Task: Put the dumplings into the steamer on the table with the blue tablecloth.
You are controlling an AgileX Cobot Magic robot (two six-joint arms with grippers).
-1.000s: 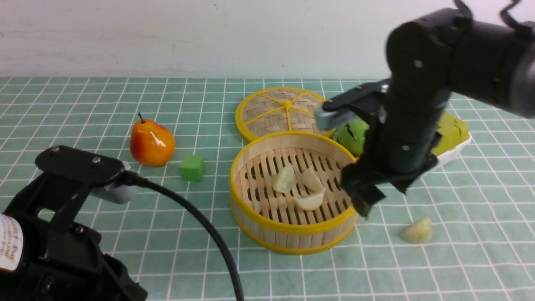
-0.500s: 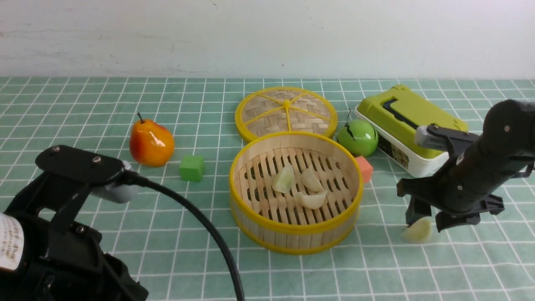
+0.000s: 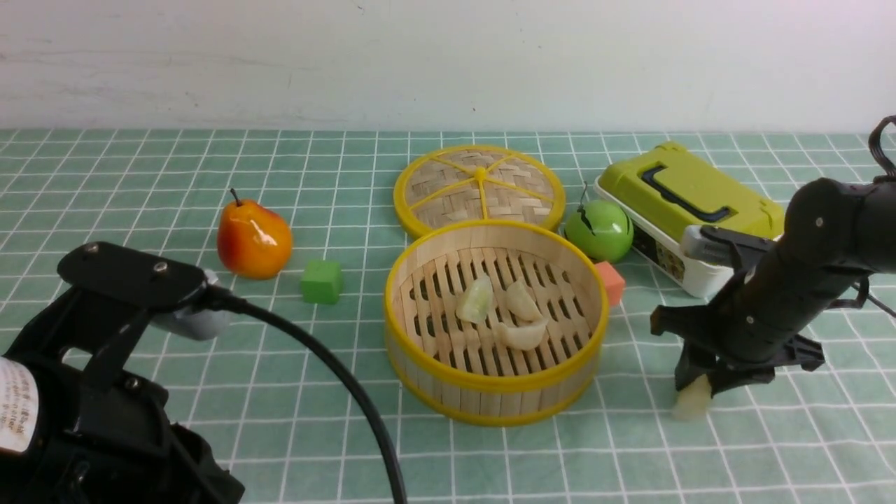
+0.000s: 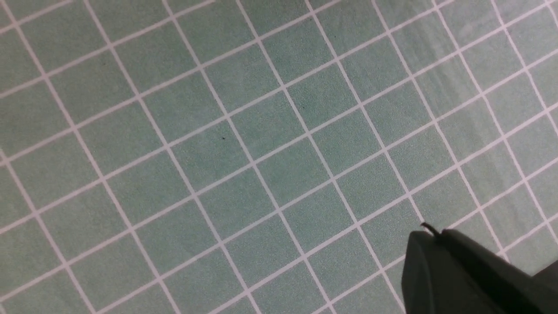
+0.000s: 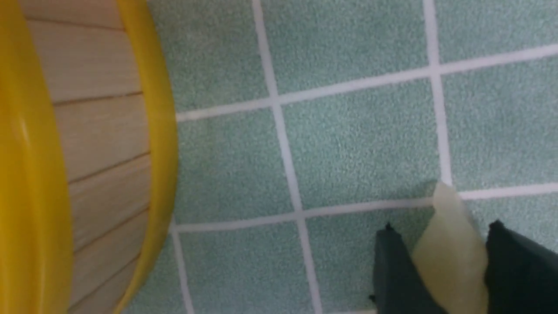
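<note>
Left gripper (image 4: 429,244) closed, right gripper (image 3: 703,383) low, pinching dumpling (image 3: 691,404)

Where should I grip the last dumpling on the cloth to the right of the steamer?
Probably across its thin middle, flat sides facing the jaws, coming down from above. The dumpling looks tipped on edge on the cloth, clear of the steamer, and the right gripper straddles it that way.

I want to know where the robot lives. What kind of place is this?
Probably a robot practice corner set up like a play kitchen: a bamboo steamer holding dumplings, a shiny toy-looking pear and a green cube sit on a checked tablecloth before a bare white wall.
</note>
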